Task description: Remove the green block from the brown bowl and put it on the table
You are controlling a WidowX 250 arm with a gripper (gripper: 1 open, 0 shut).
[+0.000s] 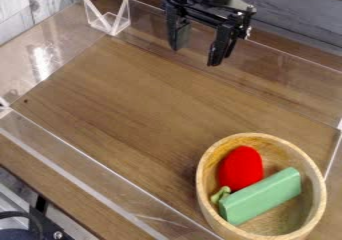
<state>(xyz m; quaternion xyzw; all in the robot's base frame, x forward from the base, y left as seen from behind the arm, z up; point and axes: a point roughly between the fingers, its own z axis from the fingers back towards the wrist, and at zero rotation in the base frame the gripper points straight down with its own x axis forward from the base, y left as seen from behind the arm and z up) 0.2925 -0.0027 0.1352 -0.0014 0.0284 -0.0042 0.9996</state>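
Nearest the viewer, well apart from the pincer: round light-tan wooden bowl (203, 183), sitting on the brown wood-grain tabletop (120, 109), right way up. Its thick rim and walls keep the contents together.

Inside it, the mint-green rectangular block (262, 196), lying aslant on the side of the bowl farther from the pincer. Beside it, on the pincer's side, a round red fruit-like toy (241, 168) with a small green stem; the two crowd each other, and the block seems to lean on toy or bowl wall, though the steep view leaves its support unsure. That crowding could nudge the toy when the block is lifted.

Farther off, the black two-fingered pincer (197, 45) hangs over the far part of the tabletop, fingers spread, nothing between them. The spread suits an approach; my reading is that the task is at its start, and the next move calls for travel to the bowl, fingers lined up across the block's narrow width.
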